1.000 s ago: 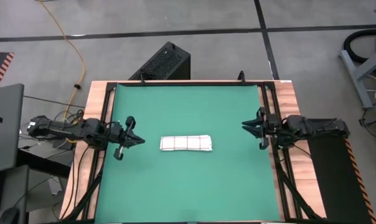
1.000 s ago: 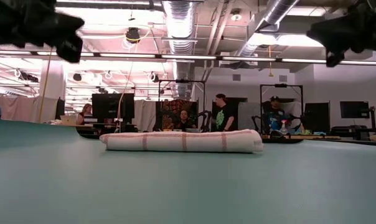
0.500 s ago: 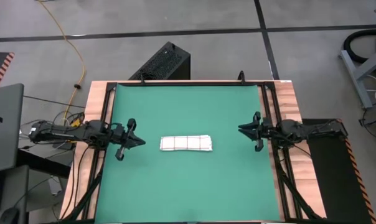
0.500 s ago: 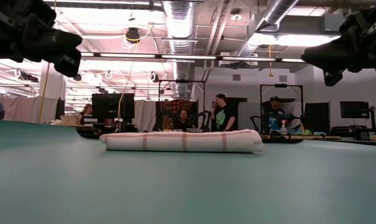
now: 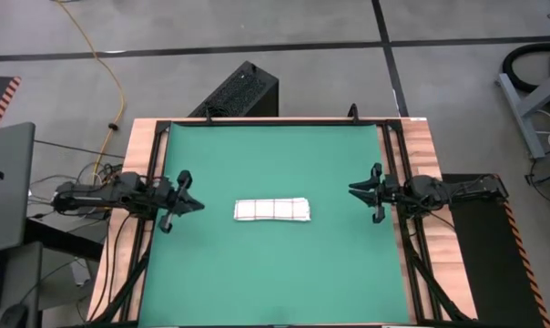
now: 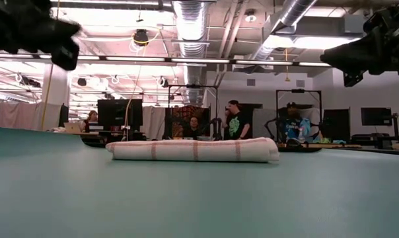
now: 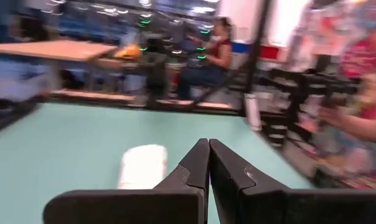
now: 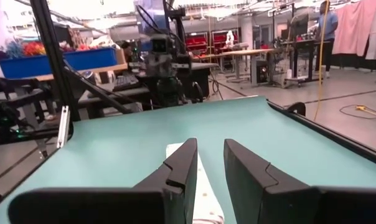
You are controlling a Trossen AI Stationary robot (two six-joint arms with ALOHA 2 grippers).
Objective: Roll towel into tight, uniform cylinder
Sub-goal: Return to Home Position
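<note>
Our left gripper [image 5: 197,205] hangs above the left edge of the green mat [image 5: 275,273], its fingers pressed together and holding nothing. Our right gripper [image 5: 355,190] faces it from the opposite edge, fingers a narrow gap apart, empty. Between them, well clear of both, the rolled towel [image 5: 272,210] lies on the mat, its long axis running from one gripper toward the other.

One rolled checked towel [image 5: 271,210] lies on one green mat [image 5: 275,273], which covers one tabletop [image 5: 421,137]. There are two dark robot arms with one gripper each: the left gripper [image 5: 198,206] and the right gripper [image 5: 353,189]. On the floor are one black box [image 5: 243,91] and one yellow cable [image 5: 102,64]. At least four people [image 6: 234,119] are in the room behind.
</note>
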